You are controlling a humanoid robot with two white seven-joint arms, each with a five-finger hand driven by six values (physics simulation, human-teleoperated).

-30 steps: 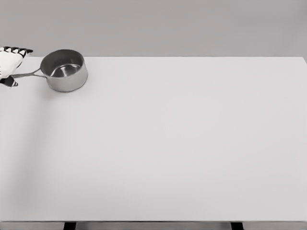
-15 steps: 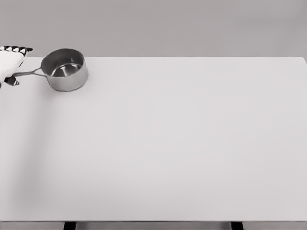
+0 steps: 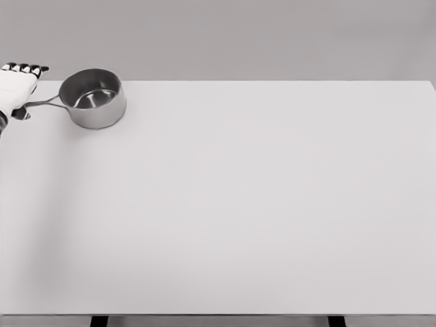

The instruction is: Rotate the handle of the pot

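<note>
A wide white table fills nearly the whole head view, its far edge running across the upper part against a plain grey wall, with two dark legs just showing at the bottom edge. Up at about ten o'clock, near the table's far left corner, stands a small steel pot, upright, open and shiny inside. Its thin handle sticks out toward nine o'clock, reaching the left hand, which comes in at the picture's left edge. The hand's dark-tipped fingers lie side by side above the handle and the thumb sits below it, closed around the handle's end.
</note>
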